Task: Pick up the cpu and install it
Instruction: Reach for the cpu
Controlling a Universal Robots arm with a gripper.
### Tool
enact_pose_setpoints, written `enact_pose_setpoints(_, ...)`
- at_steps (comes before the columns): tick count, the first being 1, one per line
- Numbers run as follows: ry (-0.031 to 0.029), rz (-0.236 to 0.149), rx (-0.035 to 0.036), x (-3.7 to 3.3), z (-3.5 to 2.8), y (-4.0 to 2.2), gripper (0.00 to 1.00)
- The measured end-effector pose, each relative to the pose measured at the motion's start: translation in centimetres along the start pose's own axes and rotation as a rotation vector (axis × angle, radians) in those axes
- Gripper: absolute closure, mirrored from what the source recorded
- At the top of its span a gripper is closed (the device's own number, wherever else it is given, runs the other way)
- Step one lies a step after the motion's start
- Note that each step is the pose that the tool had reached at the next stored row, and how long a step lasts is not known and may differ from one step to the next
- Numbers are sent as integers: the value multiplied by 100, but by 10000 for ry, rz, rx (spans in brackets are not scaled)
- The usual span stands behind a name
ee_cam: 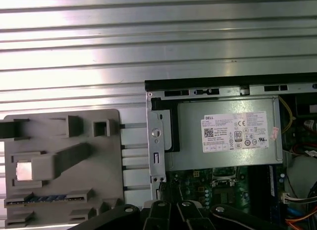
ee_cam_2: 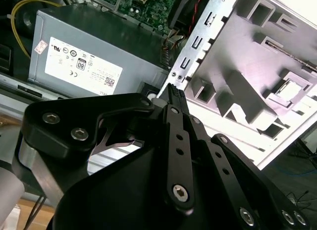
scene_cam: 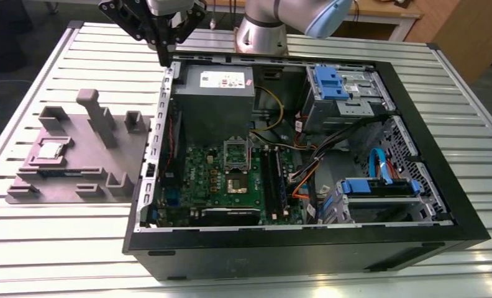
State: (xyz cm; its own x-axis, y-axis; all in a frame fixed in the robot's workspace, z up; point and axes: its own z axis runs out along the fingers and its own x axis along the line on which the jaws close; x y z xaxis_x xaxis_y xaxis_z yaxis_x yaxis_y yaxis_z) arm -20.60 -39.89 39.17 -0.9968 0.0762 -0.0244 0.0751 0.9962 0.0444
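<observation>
The cpu (scene_cam: 51,149) is a small pale silvery square lying in a pocket of the grey plastic fixture (scene_cam: 105,155), on the table at the exterior view's left. Both wrist views show the cpu (ee_cam: 26,169) (ee_cam_2: 291,87) in that pocket too. My gripper (scene_cam: 161,57) hangs above the far corner of the open computer case (scene_cam: 312,248), well away from the cpu. Its black fingers (ee_cam_2: 174,93) are pressed together with nothing between them. The motherboard's bare socket (scene_cam: 236,151) (ee_cam: 225,173) lies open inside the case.
A grey power supply with a white label (scene_cam: 215,93) (ee_cam: 225,133) sits in the case below the gripper. Blue drive bays (scene_cam: 339,84), cables and black memory sticks (scene_cam: 271,177) crowd the rest of the case. The slatted metal table (scene_cam: 64,248) surrounds it.
</observation>
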Motion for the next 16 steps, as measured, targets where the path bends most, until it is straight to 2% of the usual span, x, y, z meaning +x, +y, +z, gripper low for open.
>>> enact_pose_setpoints(16, 0, 0, 0, 116, 2, -9, 90)
